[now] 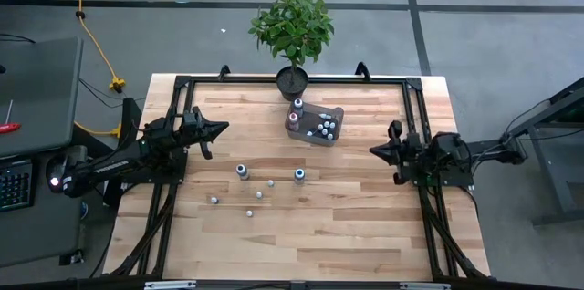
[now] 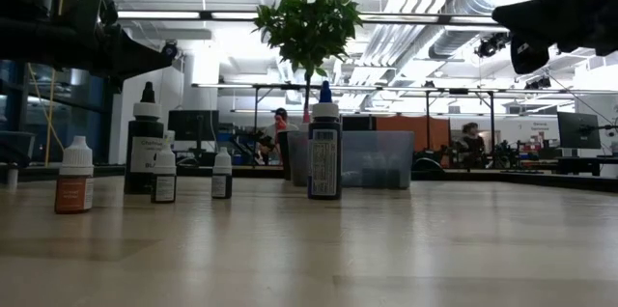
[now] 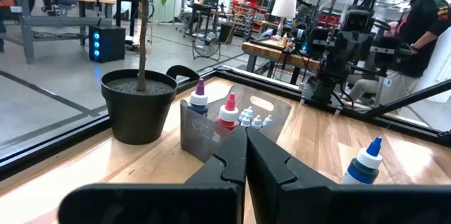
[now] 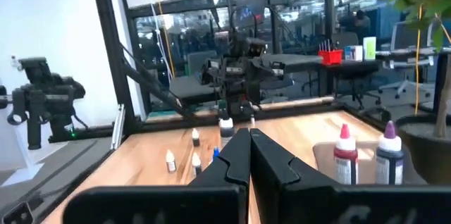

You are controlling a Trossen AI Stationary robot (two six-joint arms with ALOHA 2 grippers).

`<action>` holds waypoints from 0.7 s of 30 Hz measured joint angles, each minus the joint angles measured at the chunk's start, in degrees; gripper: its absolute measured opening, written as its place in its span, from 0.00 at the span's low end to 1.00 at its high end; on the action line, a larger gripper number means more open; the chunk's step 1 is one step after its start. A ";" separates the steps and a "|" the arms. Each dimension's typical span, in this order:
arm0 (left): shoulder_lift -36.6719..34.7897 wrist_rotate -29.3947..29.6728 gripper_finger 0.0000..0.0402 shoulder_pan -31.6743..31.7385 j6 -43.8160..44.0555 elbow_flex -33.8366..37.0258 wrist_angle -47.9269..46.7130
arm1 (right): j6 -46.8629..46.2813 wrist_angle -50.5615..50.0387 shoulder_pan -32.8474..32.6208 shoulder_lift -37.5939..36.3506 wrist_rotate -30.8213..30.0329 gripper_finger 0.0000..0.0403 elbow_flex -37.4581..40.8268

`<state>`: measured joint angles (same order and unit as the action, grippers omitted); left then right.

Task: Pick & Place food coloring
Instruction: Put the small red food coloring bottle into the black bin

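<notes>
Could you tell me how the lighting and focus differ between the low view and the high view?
In the low view, bright ceiling lights behind leave the blue-capped bottle and the plant backlit and dark, with the near table soft; in the high view, light falls evenly, and the loose bottles cast only faint shadows.

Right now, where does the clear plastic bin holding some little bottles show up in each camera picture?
High view: clear bin, just below the potted plant.
Low view: centre, behind the blue-capped bottle.
Left wrist view: beside the plant's pot.
Right wrist view: lower right.
Shared landmark: the plant.
</notes>
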<state>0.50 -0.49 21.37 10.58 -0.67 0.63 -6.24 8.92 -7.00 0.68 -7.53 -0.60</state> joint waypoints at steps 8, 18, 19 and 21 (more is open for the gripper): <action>-0.01 0.00 0.00 -0.02 0.00 0.00 0.00 | 3.72 -6.34 -0.18 0.03 0.31 0.00 0.02; -0.01 0.00 0.00 -0.01 0.00 0.00 0.01 | 3.93 -7.29 -0.12 1.90 4.89 0.00 0.02; -0.01 0.00 0.00 0.00 0.01 0.00 0.02 | 3.88 -7.32 -0.12 2.51 4.90 0.00 0.02; 0.00 0.00 0.00 0.00 0.00 0.00 0.02 | 3.82 -7.35 -0.12 3.20 4.89 0.00 0.03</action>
<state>0.50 -0.49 21.37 10.58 -0.67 0.64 -2.42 1.56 -7.11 3.89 -2.63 -0.58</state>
